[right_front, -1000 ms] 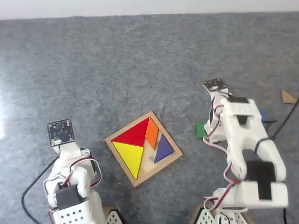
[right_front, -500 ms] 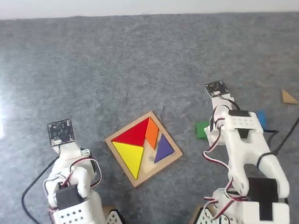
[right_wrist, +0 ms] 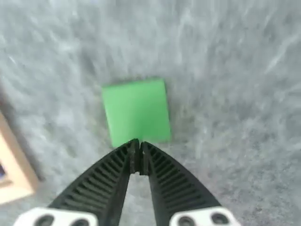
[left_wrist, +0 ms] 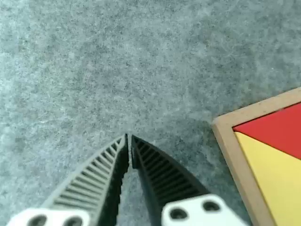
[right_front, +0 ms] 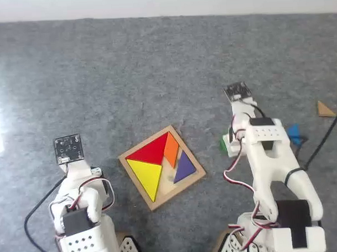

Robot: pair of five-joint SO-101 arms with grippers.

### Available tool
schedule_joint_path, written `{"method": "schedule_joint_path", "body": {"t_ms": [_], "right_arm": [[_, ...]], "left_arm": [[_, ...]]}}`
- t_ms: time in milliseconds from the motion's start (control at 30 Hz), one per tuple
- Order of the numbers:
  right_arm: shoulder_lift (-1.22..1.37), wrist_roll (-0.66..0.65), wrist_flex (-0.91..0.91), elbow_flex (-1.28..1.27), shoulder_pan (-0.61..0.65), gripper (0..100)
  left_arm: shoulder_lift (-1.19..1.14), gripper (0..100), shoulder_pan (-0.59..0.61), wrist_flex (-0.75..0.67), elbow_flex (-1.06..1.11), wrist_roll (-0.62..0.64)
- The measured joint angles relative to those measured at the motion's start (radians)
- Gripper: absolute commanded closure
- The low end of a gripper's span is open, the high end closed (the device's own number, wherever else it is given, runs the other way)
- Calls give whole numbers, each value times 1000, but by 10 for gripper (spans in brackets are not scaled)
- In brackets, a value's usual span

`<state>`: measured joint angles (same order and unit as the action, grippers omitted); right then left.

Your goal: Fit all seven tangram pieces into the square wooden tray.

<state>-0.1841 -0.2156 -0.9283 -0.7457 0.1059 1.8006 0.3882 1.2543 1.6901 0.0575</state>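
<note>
Wooden tray (right_front: 138,183) sits mid-table with red (right_front: 150,151), yellow (right_front: 148,175), orange (right_front: 171,151) and purple (right_front: 184,167) pieces inside. Green square (right_wrist: 136,110) lies flat on the grey mat (right_front: 155,71) beside the tray, at the right gripper (right_wrist: 138,142) tips. Left gripper (left_wrist: 128,137) and right gripper are both pinched closed, holding nothing.

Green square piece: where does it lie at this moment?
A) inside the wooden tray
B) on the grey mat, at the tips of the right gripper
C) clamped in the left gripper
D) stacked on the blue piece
B: the right wrist view shows the green square lying flat on the grey mat, outside the tray, at the tips of the shut right gripper.
</note>
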Motion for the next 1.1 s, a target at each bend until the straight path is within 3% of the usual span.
{"method": "schedule_joint_path", "body": {"t_ms": [133,333,733,933,1100], "right_arm": [[-2,43,-46,54,60,975],[101,49,-48,54,51,975],[68,-3,-48,37,-221,975],[23,-14,-48,31,-218,975],[25,6,-97,114,-132,975]], "left_arm": [[0,987,0,0,0,0],[0,987,0,0,0,0],[0,987,0,0,0,0],[0,987,0,0,0,0],[0,987,0,0,0,0]]}}
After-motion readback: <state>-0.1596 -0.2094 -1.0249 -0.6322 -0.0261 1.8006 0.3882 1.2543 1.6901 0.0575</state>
